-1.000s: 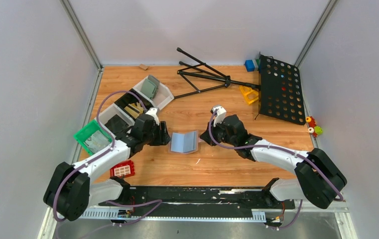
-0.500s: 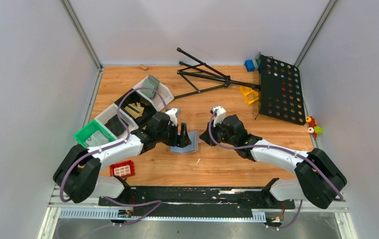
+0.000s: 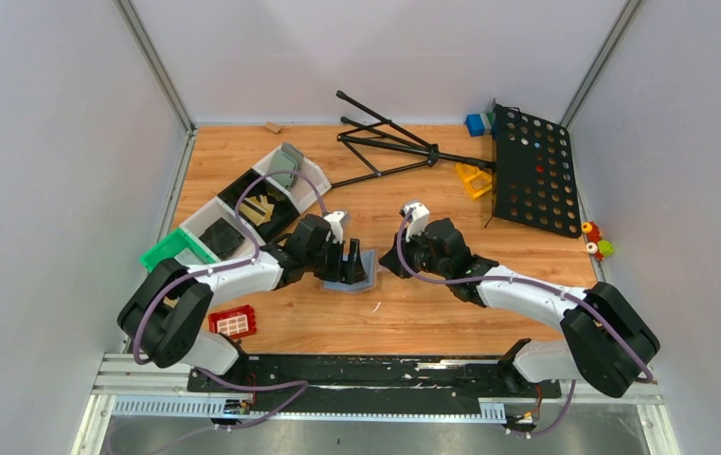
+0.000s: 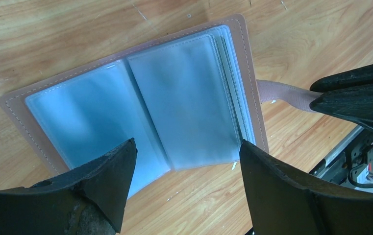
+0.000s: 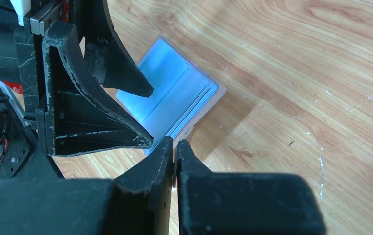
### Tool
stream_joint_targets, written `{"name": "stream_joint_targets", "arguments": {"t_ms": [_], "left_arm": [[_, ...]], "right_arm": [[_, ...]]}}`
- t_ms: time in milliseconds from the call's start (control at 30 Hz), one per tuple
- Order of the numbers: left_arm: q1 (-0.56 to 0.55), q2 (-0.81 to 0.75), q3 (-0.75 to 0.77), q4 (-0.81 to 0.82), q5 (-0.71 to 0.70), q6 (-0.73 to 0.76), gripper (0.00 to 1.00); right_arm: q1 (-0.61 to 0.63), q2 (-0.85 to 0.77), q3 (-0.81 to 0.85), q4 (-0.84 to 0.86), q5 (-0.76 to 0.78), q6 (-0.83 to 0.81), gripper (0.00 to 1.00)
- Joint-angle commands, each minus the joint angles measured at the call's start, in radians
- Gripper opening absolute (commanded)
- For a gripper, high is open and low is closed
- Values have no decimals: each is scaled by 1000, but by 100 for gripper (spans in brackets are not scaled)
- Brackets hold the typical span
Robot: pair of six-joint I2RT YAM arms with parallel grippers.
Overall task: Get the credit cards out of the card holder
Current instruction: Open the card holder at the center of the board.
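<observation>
Under left gripper (image 4: 186, 143), jaws spread: card holder (image 4: 125, 103) lying open | right gripper (image 5: 174, 145) pinching its strap (image 4: 282, 93)

Both arms are built alike: the left arm (image 3: 233, 277) and the right arm (image 3: 517, 284) have glossy white link shells between bulky, rounded black joint housings, and a lilac cable (image 3: 282, 173) loops loosely along each. Each wrist has a small white block (image 3: 417, 210) on its twelve o'clock side, and the bases are bolted to a black rail (image 3: 366, 372) at six o'clock. The left gripper (image 4: 186, 147) and right gripper (image 5: 174, 147) have matte black, wedge-shaped fingers (image 4: 101, 171), scuffed pale along their edges.
</observation>
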Motion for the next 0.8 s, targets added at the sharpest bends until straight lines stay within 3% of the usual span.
{"name": "stream_joint_targets", "arguments": {"t_ms": [0, 367, 667, 767], "left_arm": [[-8, 16, 39, 33, 6, 6, 83], [-23, 84, 74, -56, -42, 40, 84], [-35, 88, 98, -195, -230, 52, 80], [-33, 62, 92, -215, -288, 43, 74]], "right_arm": [[-4, 1, 3, 43, -17, -6, 0], [-3, 1, 4, 43, -19, -5, 0], [-5, -14, -2, 39, -6, -8, 0], [-6, -23, -4, 35, 1, -7, 0]]}}
